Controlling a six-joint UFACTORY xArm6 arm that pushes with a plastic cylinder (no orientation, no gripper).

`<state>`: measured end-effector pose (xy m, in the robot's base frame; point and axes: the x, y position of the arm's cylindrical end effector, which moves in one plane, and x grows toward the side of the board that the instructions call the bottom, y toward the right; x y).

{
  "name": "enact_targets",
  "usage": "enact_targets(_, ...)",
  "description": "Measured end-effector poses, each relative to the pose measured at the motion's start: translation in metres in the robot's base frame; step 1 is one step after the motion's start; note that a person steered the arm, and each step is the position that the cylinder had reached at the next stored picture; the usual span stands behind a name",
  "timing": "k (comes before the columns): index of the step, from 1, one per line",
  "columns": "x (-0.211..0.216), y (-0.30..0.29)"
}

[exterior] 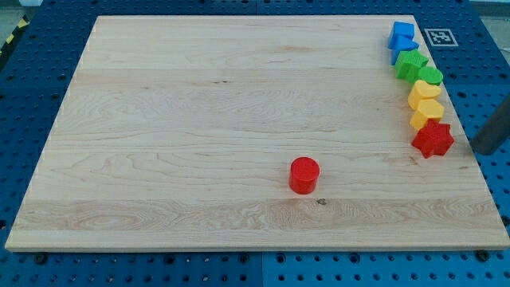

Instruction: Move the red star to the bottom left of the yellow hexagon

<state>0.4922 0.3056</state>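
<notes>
The red star (433, 139) lies at the board's right edge, touching the lower of two yellow blocks just above it. That lower yellow block (426, 114) looks like the hexagon; the upper yellow block (425, 90) has a shape I cannot make out. The dark rod enters from the view's right. My tip (478, 149) is a short way right of the red star, apart from it, over the blue pegboard just off the board's edge.
A red cylinder (304, 174) stands alone near the board's lower middle. Two green blocks (415, 65) and two blue blocks (402, 37) continue the column above the yellow ones. The wooden board (199, 119) rests on a blue pegboard.
</notes>
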Motion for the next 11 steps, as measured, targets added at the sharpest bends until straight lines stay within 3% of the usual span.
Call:
enact_targets(6,-0.014,-0.104)
enact_targets(7,-0.047,-0.108)
enact_targets(11,-0.002,-0.129)
